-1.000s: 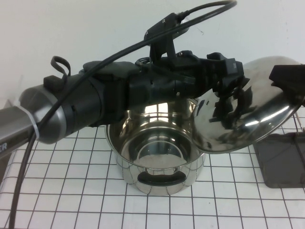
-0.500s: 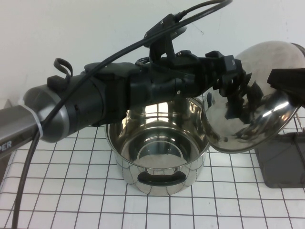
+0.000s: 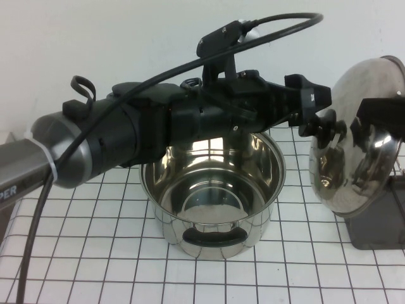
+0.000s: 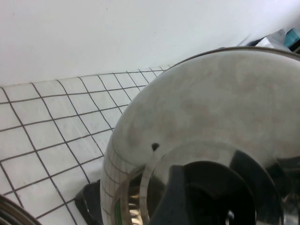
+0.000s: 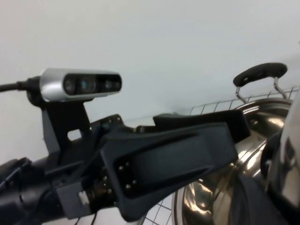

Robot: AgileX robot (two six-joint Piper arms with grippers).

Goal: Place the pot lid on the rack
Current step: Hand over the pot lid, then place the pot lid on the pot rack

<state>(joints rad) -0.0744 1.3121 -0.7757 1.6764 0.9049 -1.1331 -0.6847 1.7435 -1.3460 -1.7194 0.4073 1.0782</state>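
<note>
Steel lid [image 3: 355, 142] stands nearly upright on edge above the dark rack [image 3: 380, 218] at the worktop's [image 3: 76, 253] right in the high view, its black knob [image 3: 326, 123] near the left gripper's [image 3: 319, 117] opening fingers; beside it sits the open pot [image 3: 212, 190]. "PER" shows on the left arm. Left wrist view: the lid's dome [image 4: 211, 126] fills the lower right of the frame. Right wrist view: the right gripper is unseen, its fingers untellable; the left arm's camera [image 5: 79, 84] shows.
</note>
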